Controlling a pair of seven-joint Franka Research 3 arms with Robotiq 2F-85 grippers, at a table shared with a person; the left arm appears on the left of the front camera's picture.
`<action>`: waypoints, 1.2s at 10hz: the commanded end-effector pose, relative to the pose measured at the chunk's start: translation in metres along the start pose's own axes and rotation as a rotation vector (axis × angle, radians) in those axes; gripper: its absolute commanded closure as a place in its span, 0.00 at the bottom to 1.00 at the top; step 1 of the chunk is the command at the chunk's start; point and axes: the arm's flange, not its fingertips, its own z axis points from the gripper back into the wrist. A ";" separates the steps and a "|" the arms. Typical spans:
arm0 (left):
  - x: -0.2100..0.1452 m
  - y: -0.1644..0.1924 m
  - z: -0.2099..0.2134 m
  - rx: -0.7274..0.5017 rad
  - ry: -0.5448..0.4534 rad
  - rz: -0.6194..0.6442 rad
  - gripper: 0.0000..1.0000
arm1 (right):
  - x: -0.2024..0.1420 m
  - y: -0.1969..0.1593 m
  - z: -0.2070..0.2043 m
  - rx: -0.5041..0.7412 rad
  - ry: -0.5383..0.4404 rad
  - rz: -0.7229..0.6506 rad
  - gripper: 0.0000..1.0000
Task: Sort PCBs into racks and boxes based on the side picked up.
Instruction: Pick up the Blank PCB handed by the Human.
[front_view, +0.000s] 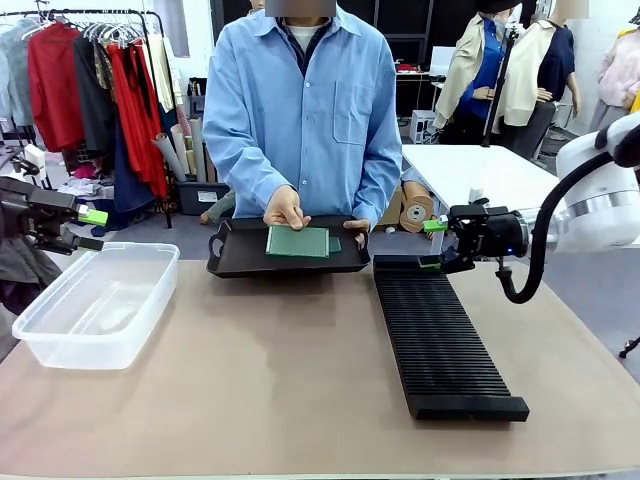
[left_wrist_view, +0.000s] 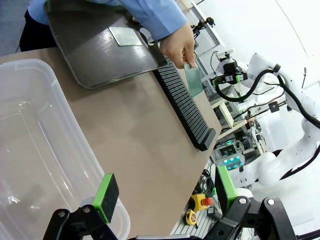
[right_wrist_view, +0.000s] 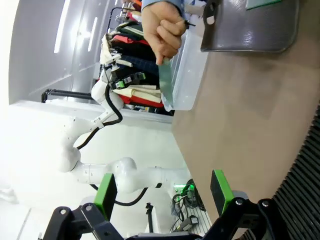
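Nearest us, the rack (front_view: 440, 340) lies right of centre, the box (front_view: 90, 348) left, PCBs (front_view: 298, 241) in the far tray (front_view: 240, 252). Both the left gripper (front_view: 85, 228) and right gripper (front_view: 432, 245) gape empty; we should pinch 1 PCB squarely.

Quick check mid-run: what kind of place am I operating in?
Probably a robotics lab or test workspace, not a factory line: a rail of hanging clothes stands behind the shared table, an emergency-stop button lies near it, and a person works opposite.
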 end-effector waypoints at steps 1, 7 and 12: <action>0.000 -0.001 0.001 -0.001 0.001 0.001 0.00 | 0.017 -0.004 -0.008 0.072 0.032 0.028 0.00; 0.000 -0.001 0.001 -0.001 0.001 0.001 0.00 | 0.049 -0.025 -0.062 0.156 0.101 0.090 0.00; 0.000 -0.001 0.001 -0.001 0.001 0.001 0.00 | 0.067 -0.043 -0.115 0.272 0.118 0.085 0.00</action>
